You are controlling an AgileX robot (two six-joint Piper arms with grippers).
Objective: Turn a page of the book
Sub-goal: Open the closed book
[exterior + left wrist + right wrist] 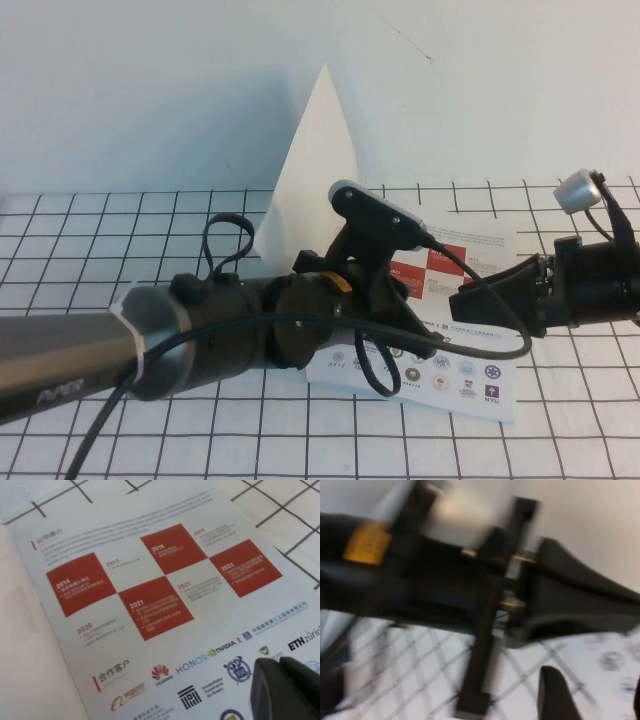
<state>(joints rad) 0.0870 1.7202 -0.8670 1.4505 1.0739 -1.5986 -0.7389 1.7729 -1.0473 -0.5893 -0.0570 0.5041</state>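
The book (470, 375) lies open on the gridded mat, its inner leaf of red squares and logo rows facing up. The page (315, 170) stands lifted, plain white side showing, rising behind my left wrist. My left gripper (425, 340) is low over the logo rows with its fingers together. In the left wrist view its fingertips (265, 675) sit over the logos of the inner leaf (165, 580), and the white page (25, 655) lies beside it. My right gripper (465, 300) reaches in from the right, open and empty, just above the book (610, 655).
The white gridded mat (100, 240) covers the table, with a plain white wall behind. My left arm (200, 335) lies across the mat's middle and fills the right wrist view (470, 580), close to the right gripper (595, 685).
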